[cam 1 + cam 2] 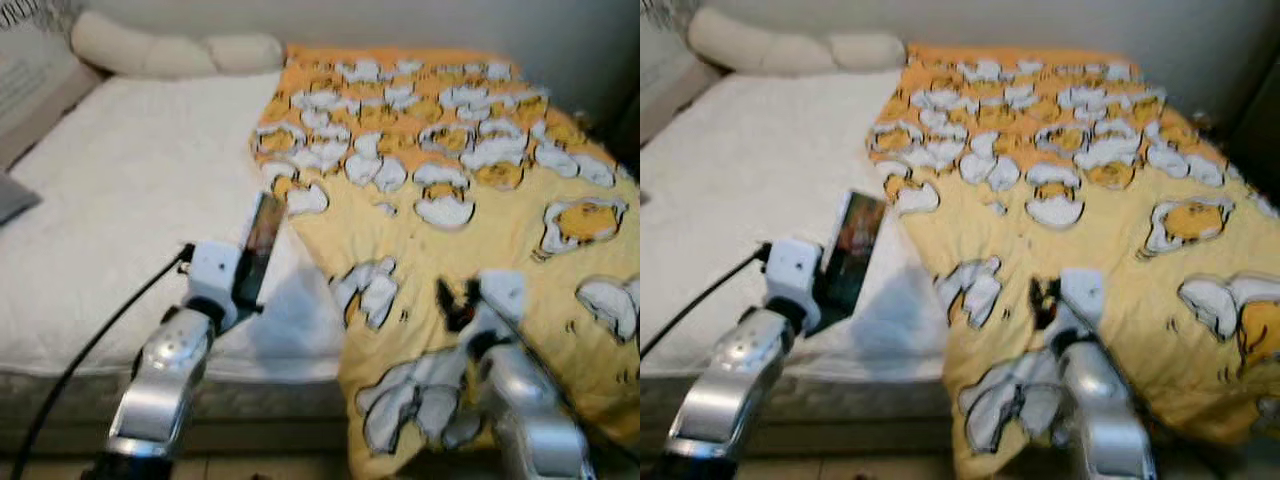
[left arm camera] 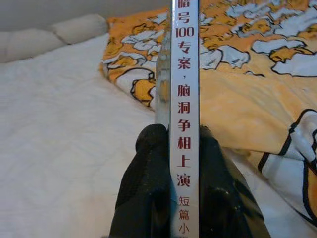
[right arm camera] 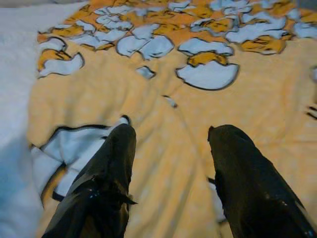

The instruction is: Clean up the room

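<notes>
Your left gripper point(image 2: 184, 163) pinches a thin book point(image 2: 184, 99) above the bed point(image 1: 120, 200); your right gripper point(image 3: 171, 163), fingers spread, hovers over the rumpled yellow blanket point(image 1: 480, 230). Both await tidying.

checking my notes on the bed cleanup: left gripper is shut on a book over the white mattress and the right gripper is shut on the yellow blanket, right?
Not quite. The right gripper is open: the right wrist view shows its jaws spread apart above the yellow blanket, holding nothing. The rest stands: the left gripper is shut on the book over the white mattress.
</notes>
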Controlling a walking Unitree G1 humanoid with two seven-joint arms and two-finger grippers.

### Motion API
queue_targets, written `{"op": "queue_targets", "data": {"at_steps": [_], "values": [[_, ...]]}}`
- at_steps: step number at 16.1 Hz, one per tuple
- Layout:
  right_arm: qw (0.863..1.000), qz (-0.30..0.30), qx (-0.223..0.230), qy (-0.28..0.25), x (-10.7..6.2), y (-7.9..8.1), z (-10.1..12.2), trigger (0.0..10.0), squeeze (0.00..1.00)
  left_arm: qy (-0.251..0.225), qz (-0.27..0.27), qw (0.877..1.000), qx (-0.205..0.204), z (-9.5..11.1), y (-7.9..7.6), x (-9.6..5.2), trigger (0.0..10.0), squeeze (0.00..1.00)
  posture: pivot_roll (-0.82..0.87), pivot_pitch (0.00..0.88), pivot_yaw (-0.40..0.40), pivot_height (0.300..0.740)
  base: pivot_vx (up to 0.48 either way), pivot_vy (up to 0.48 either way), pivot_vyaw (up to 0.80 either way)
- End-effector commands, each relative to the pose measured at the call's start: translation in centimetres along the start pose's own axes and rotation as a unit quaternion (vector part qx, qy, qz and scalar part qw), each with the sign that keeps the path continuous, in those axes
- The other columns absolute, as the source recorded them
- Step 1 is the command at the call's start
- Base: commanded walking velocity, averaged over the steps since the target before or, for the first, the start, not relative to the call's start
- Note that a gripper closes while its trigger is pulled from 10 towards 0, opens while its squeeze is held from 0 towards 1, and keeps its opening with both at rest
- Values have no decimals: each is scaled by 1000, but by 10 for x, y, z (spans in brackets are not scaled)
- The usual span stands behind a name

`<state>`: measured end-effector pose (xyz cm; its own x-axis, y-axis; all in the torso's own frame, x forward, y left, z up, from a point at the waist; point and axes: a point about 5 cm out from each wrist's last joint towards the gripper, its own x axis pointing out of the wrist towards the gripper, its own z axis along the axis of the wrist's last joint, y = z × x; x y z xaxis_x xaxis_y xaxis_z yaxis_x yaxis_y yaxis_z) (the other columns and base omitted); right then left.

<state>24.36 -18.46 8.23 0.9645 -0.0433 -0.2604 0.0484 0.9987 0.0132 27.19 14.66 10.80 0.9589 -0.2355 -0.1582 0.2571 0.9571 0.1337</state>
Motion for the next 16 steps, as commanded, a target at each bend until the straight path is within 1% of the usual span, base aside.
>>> {"op": "queue_targets", "data": {"at_steps": [1, 3, 4, 5, 6, 7, 10, 11, 16], "values": [[1000, 4, 7, -3, 0, 1, 2, 10000, 0, -16, 13, 1000, 10, 6, 7, -2, 10000, 0, -87, 0, 29, 740, 0, 424, 0], [1000, 26, 3, -7, -1, -1, 2, 10000, 0, -16, 33, 999, 6, 3, 13, -6, 10000, 0, -77, 0, 20, 740, 0, 424, 0], [999, 43, -6, -20, 0, 0, 6, 10000, 0, -15, 47, 999, 8, 0, 20, -11, 10000, 0, -68, 0, 16, 740, 0, 424, 0], [999, 36, -5, -30, 3, -1, 7, 10000, 0, -16, 54, 998, 12, 0, 23, -13, 10000, 0, -64, 0, 13, 740, 0, 424, 0], [999, 36, 19, -35, 5, 0, 8, 10000, 0, -21, 56, 998, 13, 2, 25, -15, 10000, 0, -48, 0, 10, 740, 0, 428, 0], [998, 41, 24, -37, 5, 3, 8, 10000, 0, -22, 59, 998, 16, 3, 27, -15, 10000, 0, -41, 0, 10, 740, 0, 431, 0], [997, 66, 35, -34, 4, 12, 5, 10000, 0, -26, 58, 998, 23, 7, 29, -14, 10000, 0, -35, 0, 15, 740, 0, 426, 0], [996, 74, 32, -34, 3, 15, 4, 10000, 0, -27, 58, 998, 23, 7, 29, -13, 10000, 0, -36, 0, 17, 740, 0, 424, 0], [995, 82, 36, -36, 3, 20, 2, 10000, 0, -27, 54, 998, 20, 8, 26, -12, 10000, 0, -31, 0, 16, 740, 0, 424, 0]]}}
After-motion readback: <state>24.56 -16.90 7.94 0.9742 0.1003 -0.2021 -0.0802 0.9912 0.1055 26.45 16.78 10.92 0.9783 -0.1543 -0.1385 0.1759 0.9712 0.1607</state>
